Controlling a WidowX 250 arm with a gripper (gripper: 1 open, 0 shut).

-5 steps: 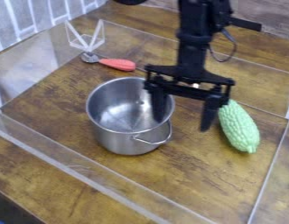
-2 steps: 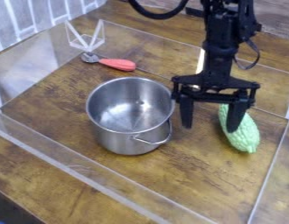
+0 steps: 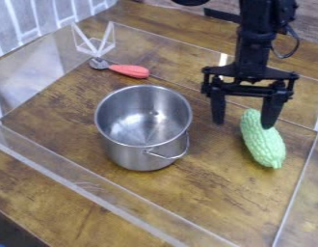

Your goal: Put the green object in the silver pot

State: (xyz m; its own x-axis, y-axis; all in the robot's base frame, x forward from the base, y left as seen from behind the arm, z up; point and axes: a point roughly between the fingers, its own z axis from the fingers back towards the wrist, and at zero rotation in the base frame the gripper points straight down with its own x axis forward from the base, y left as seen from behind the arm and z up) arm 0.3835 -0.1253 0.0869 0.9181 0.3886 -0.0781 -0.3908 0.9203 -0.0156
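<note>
The green object (image 3: pixel 262 141) is a light-green bumpy oval toy lying on the wooden table at the right, its long axis running from upper left to lower right. My gripper (image 3: pixel 247 114) hangs pointing down just over its upper end, open wide, one black finger on each side, nothing held. The silver pot (image 3: pixel 145 125) stands upright and empty to the left of the gripper, its wire handle loop toward the front.
A red-handled utensil (image 3: pixel 110 56) lies at the back left beyond the pot. Clear plastic walls (image 3: pixel 71 174) ring the wooden table, with the right wall close to the green toy.
My gripper has moved right and away from the pot's rim, over to the top end of the green object. Its jaws stayed open; pot and toy have not moved.
</note>
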